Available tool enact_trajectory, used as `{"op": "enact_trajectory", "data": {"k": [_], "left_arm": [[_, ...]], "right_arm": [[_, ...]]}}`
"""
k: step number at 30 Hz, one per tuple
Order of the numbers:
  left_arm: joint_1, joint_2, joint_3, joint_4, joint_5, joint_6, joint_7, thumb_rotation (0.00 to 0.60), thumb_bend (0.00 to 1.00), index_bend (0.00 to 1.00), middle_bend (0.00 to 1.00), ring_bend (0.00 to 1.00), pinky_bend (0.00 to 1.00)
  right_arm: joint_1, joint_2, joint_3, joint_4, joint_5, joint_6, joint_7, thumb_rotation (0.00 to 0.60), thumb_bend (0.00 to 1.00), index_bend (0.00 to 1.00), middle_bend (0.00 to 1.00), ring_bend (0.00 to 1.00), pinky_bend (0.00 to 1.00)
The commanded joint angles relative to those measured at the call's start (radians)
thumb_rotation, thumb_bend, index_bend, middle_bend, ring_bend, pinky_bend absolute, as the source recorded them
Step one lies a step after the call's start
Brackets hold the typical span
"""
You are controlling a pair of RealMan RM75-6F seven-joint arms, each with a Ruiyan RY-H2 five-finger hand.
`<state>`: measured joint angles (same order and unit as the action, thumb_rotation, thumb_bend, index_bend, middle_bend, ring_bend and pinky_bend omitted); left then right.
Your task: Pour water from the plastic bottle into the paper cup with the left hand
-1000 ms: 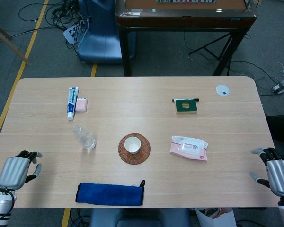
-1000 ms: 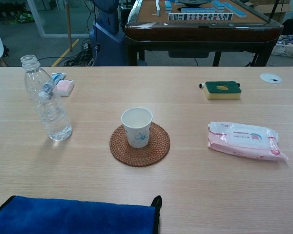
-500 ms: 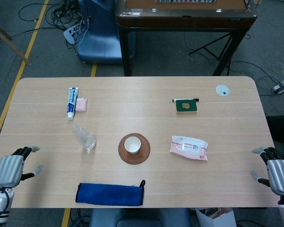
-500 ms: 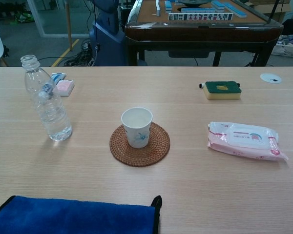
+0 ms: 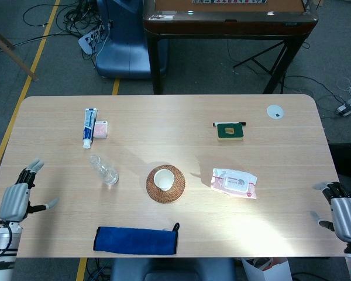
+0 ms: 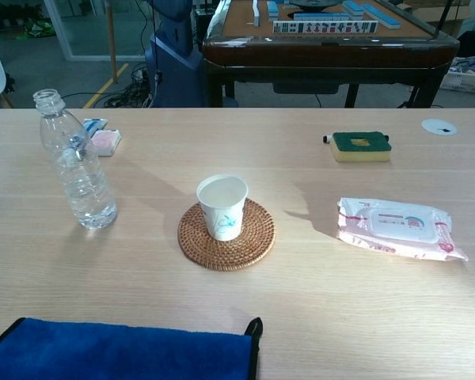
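A clear plastic bottle (image 5: 104, 170) (image 6: 74, 164) stands upright and uncapped on the table, left of centre. The white paper cup (image 5: 164, 178) (image 6: 222, 206) sits on a round woven coaster (image 5: 165, 184) (image 6: 227, 234) in the middle. My left hand (image 5: 16, 199) hovers at the table's left edge, well left of the bottle, fingers spread and holding nothing. At the right edge my right hand (image 5: 342, 214) is open and empty too. Neither hand shows in the chest view.
A blue cloth (image 5: 136, 240) (image 6: 119, 351) lies at the front edge. A pink wipes pack (image 5: 234, 182) (image 6: 396, 228) is right of the cup. A sponge (image 5: 229, 131) (image 6: 360, 146), toothpaste tube (image 5: 90, 126) and pink soap (image 5: 100, 129) lie farther back.
My left hand has moved forward and its fingers have spread wider. The lighting on the table has brightened. Bottle, cup and right hand stayed put.
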<state>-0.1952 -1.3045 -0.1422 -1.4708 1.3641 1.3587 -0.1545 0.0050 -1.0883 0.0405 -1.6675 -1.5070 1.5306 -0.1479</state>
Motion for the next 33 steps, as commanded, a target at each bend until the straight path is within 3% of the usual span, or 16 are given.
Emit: {"op": "enact_trajectory", "data": {"k": [1, 8, 17, 33], "left_arm": [[-0.018, -0.034, -0.019, 0.013, -0.022, -0.010, 0.000, 0.600, 0.04, 0.03, 0.04, 0.08, 0.35], [-0.061, -0.081, -0.053, 0.006, -0.103, -0.080, 0.044, 0.600, 0.04, 0.03, 0.04, 0.08, 0.35], [-0.105, -0.097, -0.074, -0.023, -0.145, -0.170, -0.020, 0.600, 0.04, 0.04, 0.06, 0.08, 0.35], [-0.177, -0.155, -0.106, 0.002, -0.233, -0.265, -0.001, 0.600, 0.04, 0.04, 0.06, 0.08, 0.34]], "right_arm": [[0.001, 0.001, 0.002, 0.001, 0.004, -0.002, 0.003, 0.600, 0.05, 0.35, 0.32, 0.25, 0.48], [0.000, 0.007, 0.004, 0.000, 0.004, -0.001, 0.015, 0.600, 0.05, 0.35, 0.32, 0.25, 0.48], [-0.002, 0.013, 0.001, -0.004, -0.001, 0.000, 0.023, 0.600, 0.05, 0.35, 0.32, 0.25, 0.48], [-0.001, 0.015, 0.001, -0.003, 0.000, -0.005, 0.030, 0.600, 0.05, 0.35, 0.32, 0.25, 0.48]]}}
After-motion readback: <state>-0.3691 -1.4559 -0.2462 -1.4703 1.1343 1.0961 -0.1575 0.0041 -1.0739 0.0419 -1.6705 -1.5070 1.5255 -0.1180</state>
